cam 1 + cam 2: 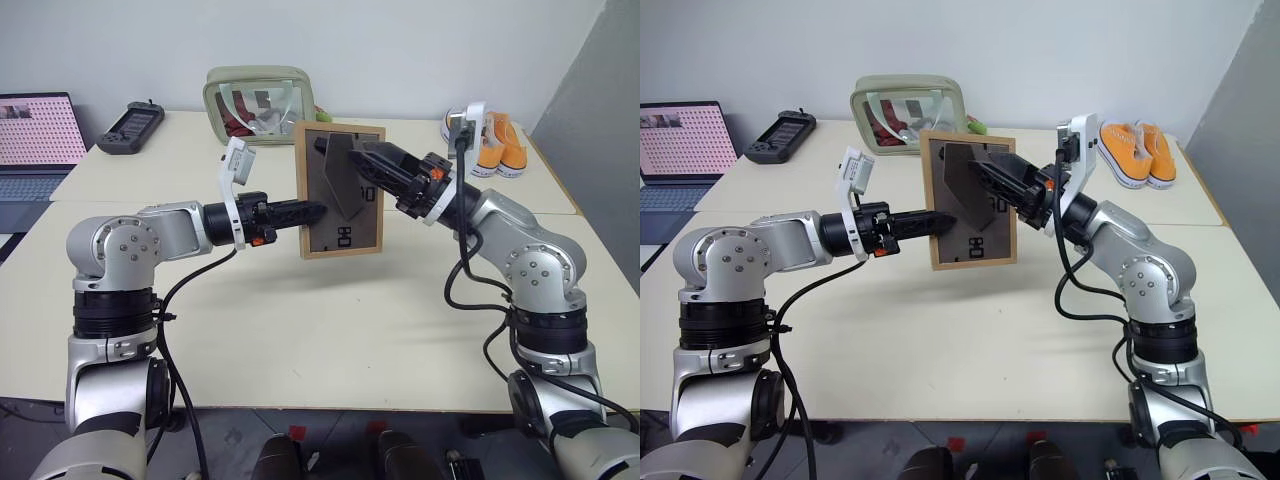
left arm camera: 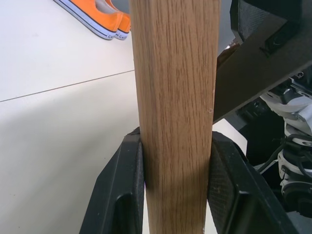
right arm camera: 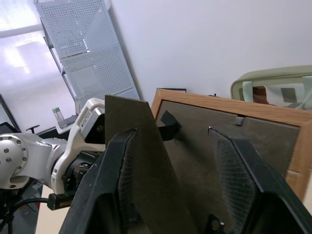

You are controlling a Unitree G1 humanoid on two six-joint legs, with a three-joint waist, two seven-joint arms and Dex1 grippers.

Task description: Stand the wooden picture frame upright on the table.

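Both arms meet above the table (image 1: 300,330) in the head views. Left gripper (image 1: 310,211) pinches the left edge of the wooden picture frame (image 1: 340,190), held upright in the air, back panel facing the camera. Right gripper (image 1: 362,160) reaches onto that back, at the stand (image 1: 343,180). Behind: one green pouch (image 1: 260,100), one pair of orange shoes (image 1: 497,143), one laptop (image 1: 35,140), one handheld controller (image 1: 130,127).

Left wrist view: two black fingers (image 2: 122,190) closed flat on the frame's wood edge, one each side; grip looks firm. One frame only.

Right wrist view: fingers (image 3: 122,180) stand partly apart with the hinged stand lying between them, its flap against the left-hand finger; whether they actually clamp it, cannot tell.

Risks, as judged: the frame hangs from a single edge pinch, so a push on the stand could twist it loose. If the stand is not swung out fully, the frame would tip over once set down.
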